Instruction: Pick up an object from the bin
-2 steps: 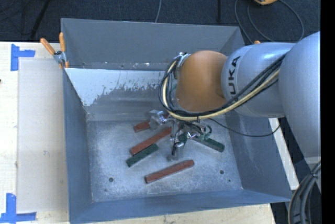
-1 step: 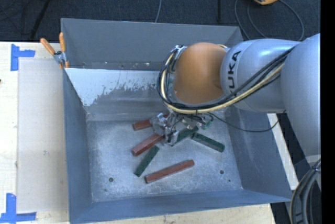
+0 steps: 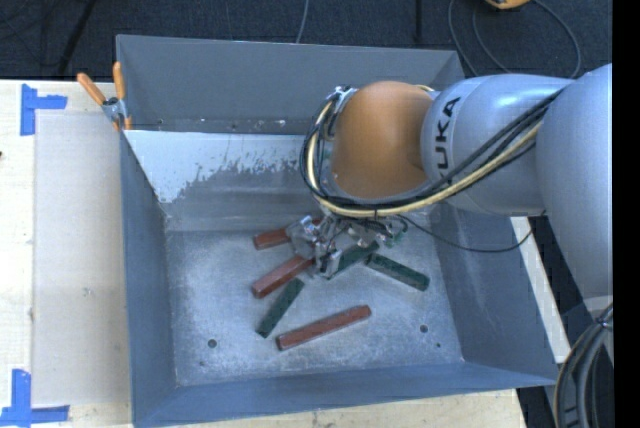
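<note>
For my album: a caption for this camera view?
Robot gripper low among brown sticks and green sticks in a grey bin.

The only readable text is the brand name KUKA. It stands in dark letters on the grey arm, just beside the orange cover, and the letters run sideways in the camera view.

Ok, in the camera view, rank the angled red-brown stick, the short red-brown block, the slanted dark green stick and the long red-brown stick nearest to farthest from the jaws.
1. Angled red-brown stick, just left.
2. Short red-brown block, back-left, and slanted dark green stick, front-left: too close to call.
3. Long red-brown stick, at the front.
</note>
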Controlling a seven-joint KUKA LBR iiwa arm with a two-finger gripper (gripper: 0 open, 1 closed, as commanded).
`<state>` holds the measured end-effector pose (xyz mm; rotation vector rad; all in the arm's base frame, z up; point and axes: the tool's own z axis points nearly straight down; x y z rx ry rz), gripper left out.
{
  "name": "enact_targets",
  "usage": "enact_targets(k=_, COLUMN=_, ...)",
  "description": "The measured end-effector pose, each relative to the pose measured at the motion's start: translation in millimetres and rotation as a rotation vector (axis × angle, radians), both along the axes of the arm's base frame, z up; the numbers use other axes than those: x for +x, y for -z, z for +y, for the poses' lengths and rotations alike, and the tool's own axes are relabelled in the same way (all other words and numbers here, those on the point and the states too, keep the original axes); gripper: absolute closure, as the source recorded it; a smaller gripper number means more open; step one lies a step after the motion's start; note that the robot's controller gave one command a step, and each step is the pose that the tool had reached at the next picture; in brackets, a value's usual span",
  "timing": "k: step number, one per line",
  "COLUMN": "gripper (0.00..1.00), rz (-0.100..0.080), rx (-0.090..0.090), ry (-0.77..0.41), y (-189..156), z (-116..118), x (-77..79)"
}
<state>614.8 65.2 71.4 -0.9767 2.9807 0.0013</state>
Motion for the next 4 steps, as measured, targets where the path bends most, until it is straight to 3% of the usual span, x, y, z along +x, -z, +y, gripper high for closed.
enact_targets(k=4, gripper=1.00, rz=0.007, rx=-0.001, ry=0.003, y=-25, z=0, x=-1.4)
